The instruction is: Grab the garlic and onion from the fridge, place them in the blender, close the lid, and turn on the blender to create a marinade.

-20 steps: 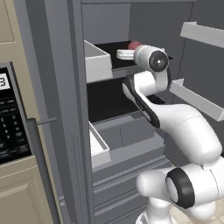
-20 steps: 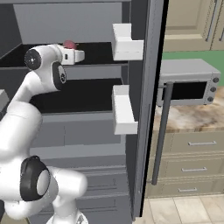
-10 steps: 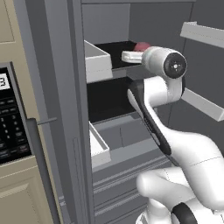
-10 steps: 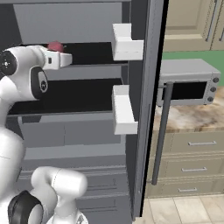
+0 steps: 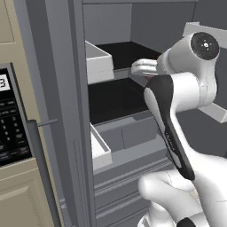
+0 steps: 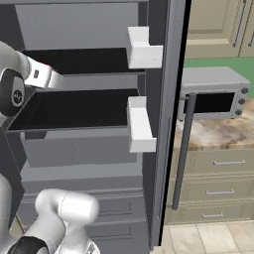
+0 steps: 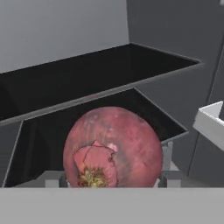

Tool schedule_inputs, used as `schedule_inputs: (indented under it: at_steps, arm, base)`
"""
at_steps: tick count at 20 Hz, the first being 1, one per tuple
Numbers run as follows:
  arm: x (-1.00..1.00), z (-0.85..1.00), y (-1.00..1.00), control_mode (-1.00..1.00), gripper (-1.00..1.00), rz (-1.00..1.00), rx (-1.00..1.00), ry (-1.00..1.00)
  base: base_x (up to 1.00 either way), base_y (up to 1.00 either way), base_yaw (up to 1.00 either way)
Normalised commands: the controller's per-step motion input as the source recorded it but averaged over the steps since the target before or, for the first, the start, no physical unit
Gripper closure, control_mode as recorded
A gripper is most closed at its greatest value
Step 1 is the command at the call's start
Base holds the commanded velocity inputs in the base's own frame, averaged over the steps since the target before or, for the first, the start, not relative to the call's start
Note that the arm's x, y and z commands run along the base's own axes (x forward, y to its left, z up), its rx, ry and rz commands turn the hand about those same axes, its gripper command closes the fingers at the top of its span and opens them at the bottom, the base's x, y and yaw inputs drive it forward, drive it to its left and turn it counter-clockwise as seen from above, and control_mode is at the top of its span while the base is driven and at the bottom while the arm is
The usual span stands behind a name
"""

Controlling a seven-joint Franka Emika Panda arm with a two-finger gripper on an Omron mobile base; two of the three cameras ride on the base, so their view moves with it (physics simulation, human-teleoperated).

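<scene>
Between my claw's fingers [image 7: 113,183] in the hand view sits the red onion [image 7: 113,148], root end facing the camera, held on both sides, so the claw is clenched on the onion. Behind it I see the fridge [image 7: 175,39] interior: two dark shelves [image 7: 87,74] stacked one above the other against grey walls, and a white door bin [image 7: 211,122] at the right edge.

From the left base view, my white arm [image 5: 186,84] reaches up in front of the open fridge [image 5: 57,88], its hand at the level of the upper dark shelf [image 5: 126,51]; white door bins [image 5: 98,62] hang on the left. A black microwave panel [image 5: 11,119] sits left of the fridge door.

From the right base view, I see a silver toaster oven [image 6: 211,94] on the marbled surface [image 6: 218,134] beyond the door's long dark bar handle [image 6: 181,154].
</scene>
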Motion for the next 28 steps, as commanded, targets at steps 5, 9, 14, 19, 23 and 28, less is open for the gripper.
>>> schedule_inputs:
  at_steps: [5, 9, 14, 19, 23, 28]
  arm:
    - [-1.00, -0.96, 0.00, -1.00, 1.00, 0.00, 0.14, 0.30]
    - [-0.56, -0.68, -0.19, -1.00, 1.00, -0.03, 0.13, 0.14]
    - [0.00, 0.00, 0.00, -1.00, 1.00, 0.00, 0.00, 0.00]
    - [-0.08, 0.00, 0.00, 1.00, 1.00, 0.00, 0.00, 0.00]
    - [0.00, 0.00, 0.00, 1.00, 1.00, 0.00, 0.00, 0.00]
    - [0.00, 0.00, 0.00, 1.00, 1.00, 0.00, 0.00, 0.00]
  base:
    - [0.00, 0.00, 0.00]
    - [0.00, 0.00, 0.00]
    - [0.00, 0.00, 0.00]
    - [-0.38, 0.00, 0.00]
    - [-1.00, 0.00, -0.07]
    - [-1.00, -0.29, -0.41]
